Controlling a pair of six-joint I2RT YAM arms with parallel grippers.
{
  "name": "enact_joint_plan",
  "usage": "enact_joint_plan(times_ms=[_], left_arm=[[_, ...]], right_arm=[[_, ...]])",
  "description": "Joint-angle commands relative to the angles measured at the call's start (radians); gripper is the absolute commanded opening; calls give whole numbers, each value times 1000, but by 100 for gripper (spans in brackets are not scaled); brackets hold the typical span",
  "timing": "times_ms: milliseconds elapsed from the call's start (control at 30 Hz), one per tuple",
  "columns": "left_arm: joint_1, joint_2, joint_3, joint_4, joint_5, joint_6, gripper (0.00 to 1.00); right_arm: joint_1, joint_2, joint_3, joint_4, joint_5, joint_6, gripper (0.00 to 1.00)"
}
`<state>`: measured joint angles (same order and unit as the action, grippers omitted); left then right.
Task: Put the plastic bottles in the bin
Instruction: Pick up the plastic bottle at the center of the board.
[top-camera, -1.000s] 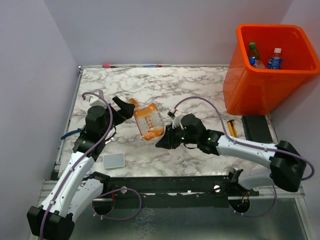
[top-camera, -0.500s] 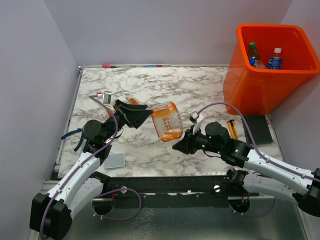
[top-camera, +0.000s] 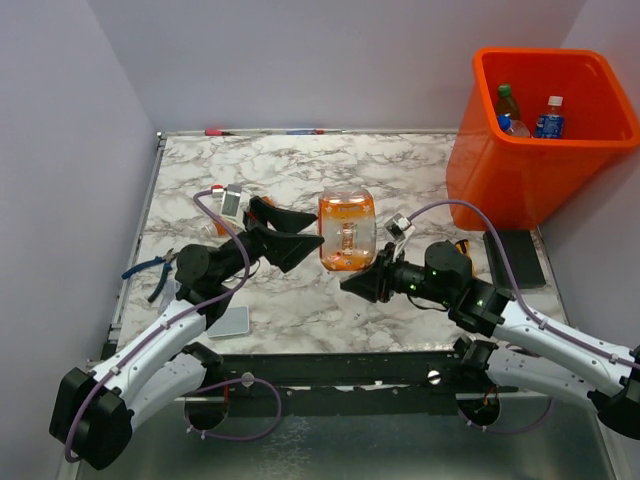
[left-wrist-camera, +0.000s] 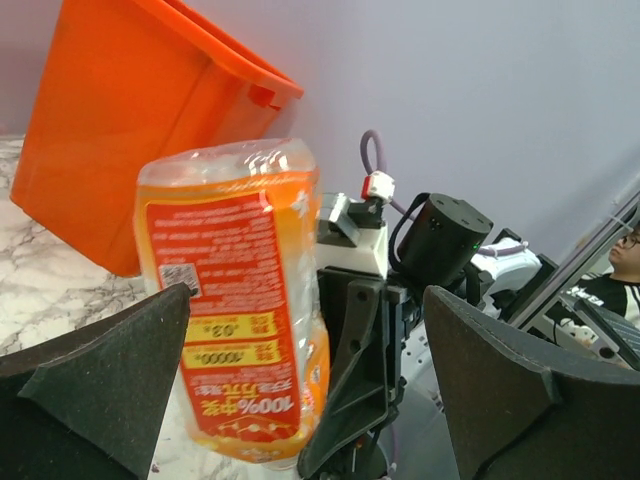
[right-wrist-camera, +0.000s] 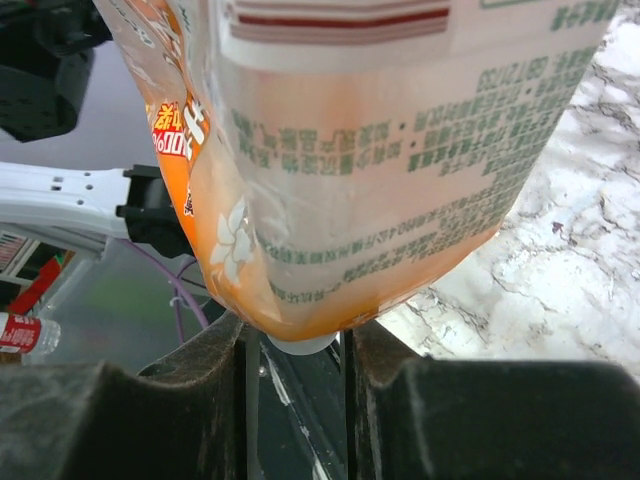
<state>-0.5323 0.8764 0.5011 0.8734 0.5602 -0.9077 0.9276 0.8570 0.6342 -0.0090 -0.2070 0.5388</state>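
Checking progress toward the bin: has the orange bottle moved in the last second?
Yes. The orange bottle, gripped by the right gripper, has shifted right, toward the bin.

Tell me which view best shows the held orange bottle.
Left wrist: the orange bottle shows nearly whole, label facing, cap-down in the right gripper. Top external shows it small, from above; right wrist only its neck end.

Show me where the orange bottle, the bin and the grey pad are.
orange bottle (top-camera: 347, 232), top external view, middle of its body
bin (top-camera: 500, 185), top external view, front outer wall
grey pad (top-camera: 236, 322), top external view, its flat top
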Motion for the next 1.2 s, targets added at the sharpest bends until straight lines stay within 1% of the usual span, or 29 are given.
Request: enact_joint_plan(times_ms=[0,200,300,467,500,567,600,667,700,733,767,800,867,900,933,1000,1100,1167], left_arm=[[-14,13,9,-4,28,9,99],[-14,80,59,-5,67,-14,99],[-15,111,100,-4,117,-22,99],[-24,127,150,-4,191,-5,99],[-24,133,155,-4,197,-6,95],[-24,153,163,-4,208,-15,83],[-25,163,168,-4,213,-20,76],[-26,180,170,-4,207,-35,56],[-26,184,169,-4,188,-37,49],[-26,183,165,-4,167,-38,44],[-26,178,163,-4,140,-33,41],[-26,170,161,-4,111,-25,38],[-26,145,156,-2,20,-10,32],[-26,133,152,2,-34,-14,30],[-27,122,145,12,-92,-26,28],[-28,107,129,67,-214,-76,27],[-31,99,77,199,-421,-219,26],[-37,108,40,292,-555,-316,24]], right_arm=[[7,-44,62,53,-104,-63,0],[7,-56,91,14,-187,-121,0],[7,-26,126,-47,-218,-157,0],[7,34,205,-156,-228,-237,0],[7,47,223,-186,-226,-254,0],[7,62,242,-213,-233,-276,0],[7,70,254,-227,-233,-287,0],[7,82,277,-268,-211,-300,0],[7,81,284,-279,-196,-302,0],[7,77,290,-285,-172,-298,0],[7,70,293,-291,-142,-287,2],[7,60,294,-292,-117,-278,15],[7,26,274,-268,-65,-242,52],[7,-4,247,-233,-37,-212,66],[7,-40,215,-184,-7,-178,73],[7,-117,146,-78,49,-117,81],[7,-218,45,125,126,-42,85],[7,-246,-6,263,160,-4,85]])
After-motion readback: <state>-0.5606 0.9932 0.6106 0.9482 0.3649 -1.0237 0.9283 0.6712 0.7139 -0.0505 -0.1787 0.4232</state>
